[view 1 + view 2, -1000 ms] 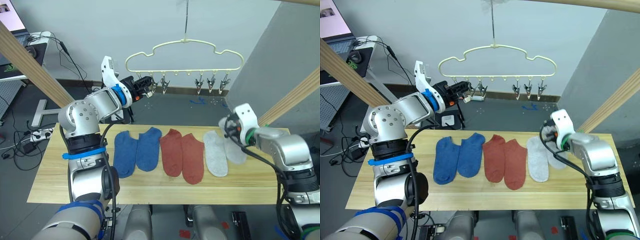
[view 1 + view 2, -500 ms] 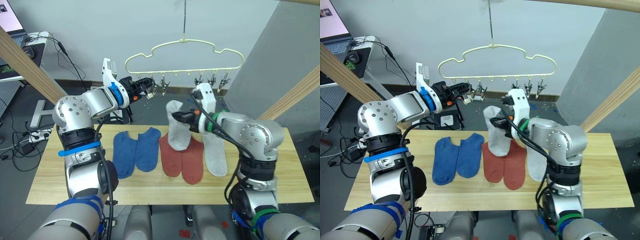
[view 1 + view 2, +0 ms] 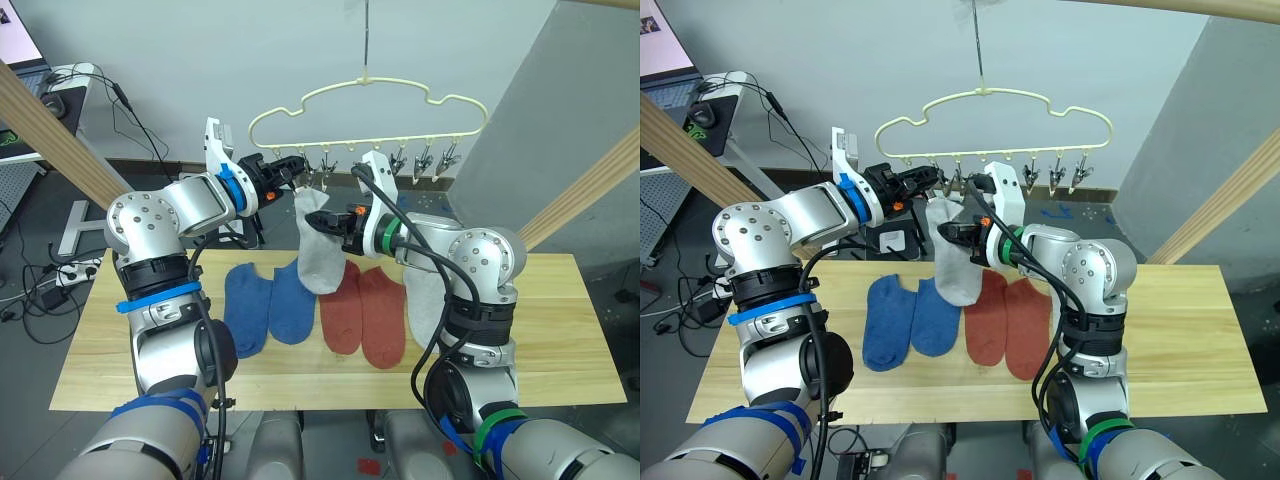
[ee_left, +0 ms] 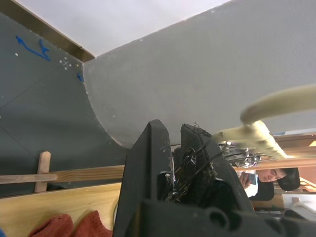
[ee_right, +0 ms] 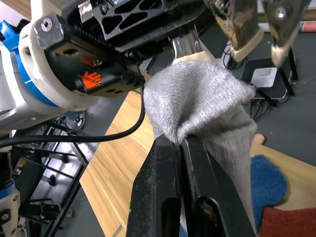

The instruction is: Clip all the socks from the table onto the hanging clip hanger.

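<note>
The cream clip hanger (image 3: pixel 370 98) hangs above the far side of the table (image 3: pixel 90 350). My left gripper (image 3: pixel 290 172) is raised at the hanger's left end, shut on the leftmost clip. My right gripper (image 3: pixel 322 221) is shut on a light grey sock (image 3: pixel 318 250) and holds it up just below that clip. In the right wrist view the sock's (image 5: pixel 197 103) top edge touches the clip's metal jaws. On the table lie two blue socks (image 3: pixel 268 305), two rust-red socks (image 3: pixel 362 315) and another grey sock (image 3: pixel 422 300).
Three free clips (image 3: pixel 425 158) hang at the hanger's right end. Slanted pale wooden beams cross at the left (image 3: pixel 60 130) and right (image 3: pixel 590 190). Cables and a power strip (image 3: pixel 70 270) lie on the floor to the left. A person (image 4: pixel 276 175) is seen in the left wrist view.
My right gripper picked a grey sock off the table's right side and carried it up and left to the clip by my left gripper. The left arm stayed nearly still.
</note>
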`<action>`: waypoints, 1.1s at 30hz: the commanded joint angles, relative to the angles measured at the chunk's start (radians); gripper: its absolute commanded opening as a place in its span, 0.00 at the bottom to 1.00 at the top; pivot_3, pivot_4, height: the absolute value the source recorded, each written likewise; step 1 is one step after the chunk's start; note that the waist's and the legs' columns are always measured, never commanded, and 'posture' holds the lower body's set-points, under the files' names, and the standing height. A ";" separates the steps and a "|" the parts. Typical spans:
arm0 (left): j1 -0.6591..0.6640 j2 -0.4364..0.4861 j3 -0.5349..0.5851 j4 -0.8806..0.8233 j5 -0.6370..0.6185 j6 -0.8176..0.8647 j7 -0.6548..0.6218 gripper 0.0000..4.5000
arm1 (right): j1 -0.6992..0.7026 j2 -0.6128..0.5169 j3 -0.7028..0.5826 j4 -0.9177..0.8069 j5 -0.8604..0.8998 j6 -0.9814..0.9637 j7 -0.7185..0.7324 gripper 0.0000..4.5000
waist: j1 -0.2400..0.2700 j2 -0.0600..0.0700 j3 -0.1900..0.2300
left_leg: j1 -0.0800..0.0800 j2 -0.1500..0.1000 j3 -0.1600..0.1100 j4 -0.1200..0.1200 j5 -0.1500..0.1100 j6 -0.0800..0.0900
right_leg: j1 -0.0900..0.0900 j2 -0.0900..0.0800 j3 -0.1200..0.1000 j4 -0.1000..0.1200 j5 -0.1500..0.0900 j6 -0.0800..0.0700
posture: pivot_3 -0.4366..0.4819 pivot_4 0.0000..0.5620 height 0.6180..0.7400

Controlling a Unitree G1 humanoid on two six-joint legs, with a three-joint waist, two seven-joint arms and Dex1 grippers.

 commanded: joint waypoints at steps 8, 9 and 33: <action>-0.018 0.008 0.014 -0.009 -0.018 -0.014 0.004 0.07 | 0.035 0.035 0.015 -0.033 0.058 0.017 -0.018 0.01 | 0.000 0.000 0.000 | 0.000 0.000 0.000 -0.001 0.000 0.000 | 0.000 0.000 0.000 0.000 0.000 0.000 | 0.56 0.55 1.00; -0.018 0.008 0.014 -0.009 -0.018 -0.014 0.004 0.07 | 0.039 0.034 0.016 -0.031 0.059 0.018 -0.020 0.01 | 0.000 0.000 0.000 | 0.000 0.000 0.000 -0.001 0.000 0.000 | 0.000 0.000 0.000 0.000 0.000 0.000 | 0.56 0.55 1.00; -0.005 0.007 0.014 -0.036 -0.041 -0.002 0.023 0.07 | -0.020 -0.013 0.039 0.112 0.052 -0.087 0.007 0.01 | 0.002 0.000 0.000 | 0.000 0.000 0.001 -0.002 0.000 0.000 | -0.001 0.000 0.000 0.000 0.000 0.000 | 0.60 0.55 1.00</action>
